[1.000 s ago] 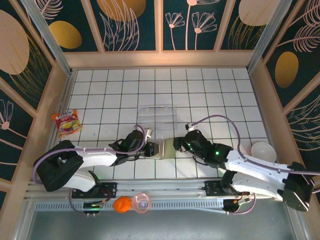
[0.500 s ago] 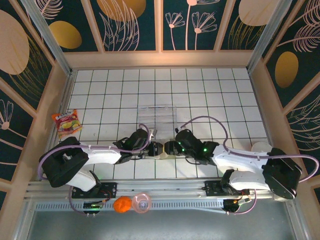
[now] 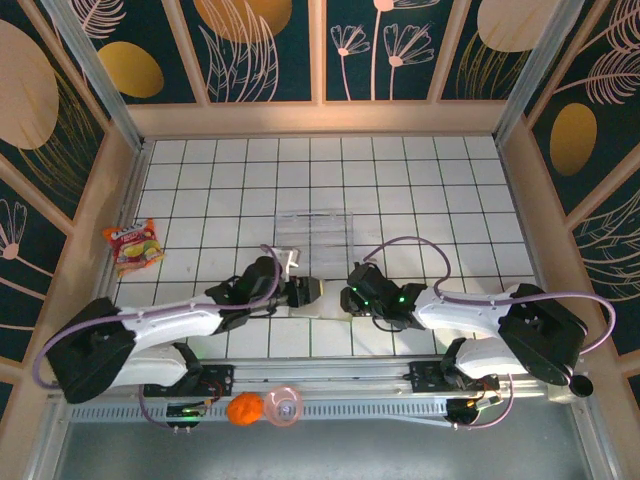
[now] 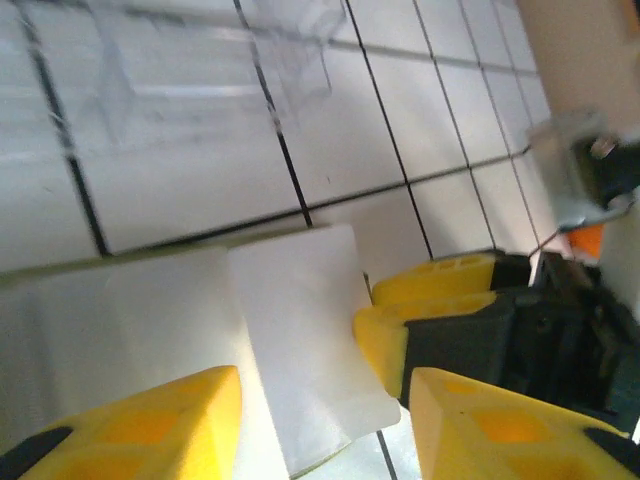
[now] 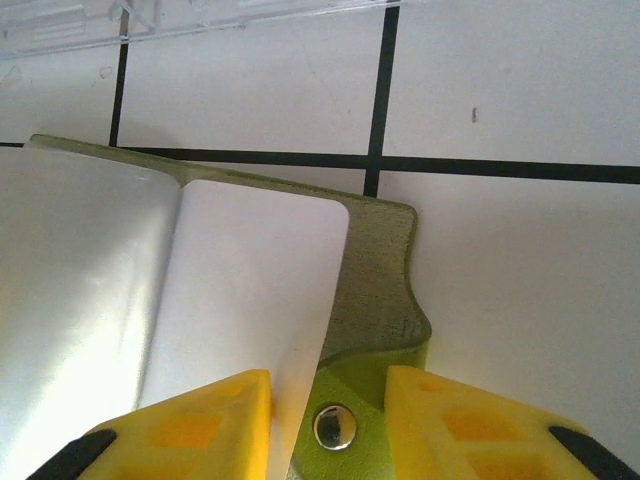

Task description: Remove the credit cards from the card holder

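Enclosed work cell: tiled base, decorated panel walls.
Floored in glossy white square tiles (image 3: 420,180) ruled by dark grout lines, evenly lit with soft sheen and no hard shadows. Bounded at the back and both sides by dark teal wall panels (image 3: 270,50) printed with gold ovals and pale line-drawn leaves and flowers, set in light wooden framing (image 3: 320,118). Braced at the back corners by slanted aluminium posts (image 3: 90,70). Edged at the near side by a ribbed aluminium rail (image 3: 330,380).

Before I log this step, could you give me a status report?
Left hand open over the open card holder's pages. Right hand astride snap tab of card holder, grip unclear. Clear tray just beyond.
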`<act>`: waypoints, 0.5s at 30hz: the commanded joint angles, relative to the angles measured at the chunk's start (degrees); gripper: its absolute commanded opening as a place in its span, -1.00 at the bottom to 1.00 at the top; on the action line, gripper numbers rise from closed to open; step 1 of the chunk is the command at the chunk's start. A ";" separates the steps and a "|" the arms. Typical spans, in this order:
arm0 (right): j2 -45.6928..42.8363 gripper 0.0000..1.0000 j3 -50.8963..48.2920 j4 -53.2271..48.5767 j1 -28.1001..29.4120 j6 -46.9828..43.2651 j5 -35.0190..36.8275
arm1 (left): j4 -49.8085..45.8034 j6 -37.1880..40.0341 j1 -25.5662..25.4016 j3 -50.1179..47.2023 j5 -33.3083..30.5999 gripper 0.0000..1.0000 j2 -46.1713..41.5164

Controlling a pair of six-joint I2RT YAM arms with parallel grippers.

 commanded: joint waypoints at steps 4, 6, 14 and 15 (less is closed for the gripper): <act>1.40 -0.29 -1.42 0.26 -0.25 0.44 1.89 | -2.11 0.77 6.53 -6.45 -0.45 0.19 -3.59; 1.51 -0.29 -1.53 0.56 -0.32 0.23 1.99 | 0.98 0.38 6.80 -7.55 1.52 0.26 -1.60; 1.61 -0.30 -2.09 1.82 -0.27 -0.26 1.18 | 9.80 -1.70 6.89 -8.70 5.39 0.27 5.72; 1.63 -0.30 -2.20 1.97 -0.32 -0.39 1.09 | 10.63 -2.01 6.90 -8.57 6.16 0.23 6.55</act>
